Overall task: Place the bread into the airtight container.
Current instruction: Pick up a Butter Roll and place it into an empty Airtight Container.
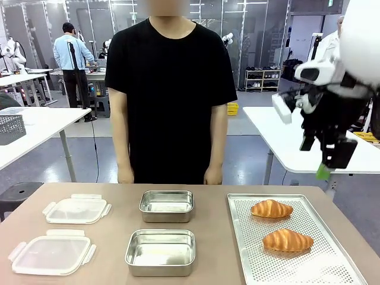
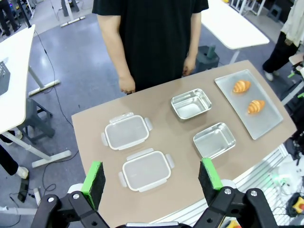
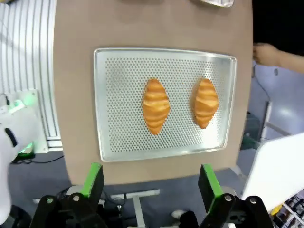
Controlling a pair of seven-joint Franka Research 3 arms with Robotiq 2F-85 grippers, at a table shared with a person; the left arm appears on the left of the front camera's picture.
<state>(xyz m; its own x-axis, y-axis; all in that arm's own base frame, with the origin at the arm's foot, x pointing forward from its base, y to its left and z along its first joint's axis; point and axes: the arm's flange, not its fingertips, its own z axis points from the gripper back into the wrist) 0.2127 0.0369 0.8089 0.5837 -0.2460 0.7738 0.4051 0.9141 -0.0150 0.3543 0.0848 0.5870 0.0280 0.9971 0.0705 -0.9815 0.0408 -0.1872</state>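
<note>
Smooth brown table (image 1: 113, 205) with rounded corners.

At 3 o'clock on it, one flat rectangular tray (image 1: 332, 270) of pale metal with a low rim, dotted all over with small holes.

On the tray, two croissants, golden-brown, ridged and glossy, tapering to a point at both ends:
- far croissant (image 1: 271, 208) toward 12 o'clock of the tray
- near croissant (image 1: 288, 240) about its middle

Side by side, close but not touching (both lying crosswise on the tray). Bread on the tray, then, and in neither container.

In the middle of the table, two shallow rectangular containers of brushed steel, with rounded corners, rolled rims and bare insides:
- far container (image 1: 166, 205) at 12 o'clock
- near container (image 1: 160, 252) at 6 o'clock

At 9 o'clock, two clear plastic lids, rounded rectangles with snap flaps along the edges:
- far lid (image 1: 76, 209)
- near lid (image 1: 51, 253)

Beyond the 12 o'clock edge, a person in a black short-sleeved shirt, arms hanging, hands (image 1: 125, 175) at the sides and off the table.

Right gripper (image 3: 151, 183): black fingers with green pads spread wide apart, holding nothing, touching nothing, up in the air above the tray.

Left gripper (image 2: 152, 178): green pads likewise far apart, nothing between them, high over the table's 6 o'clock side, looking down on the lids and containers.
</note>
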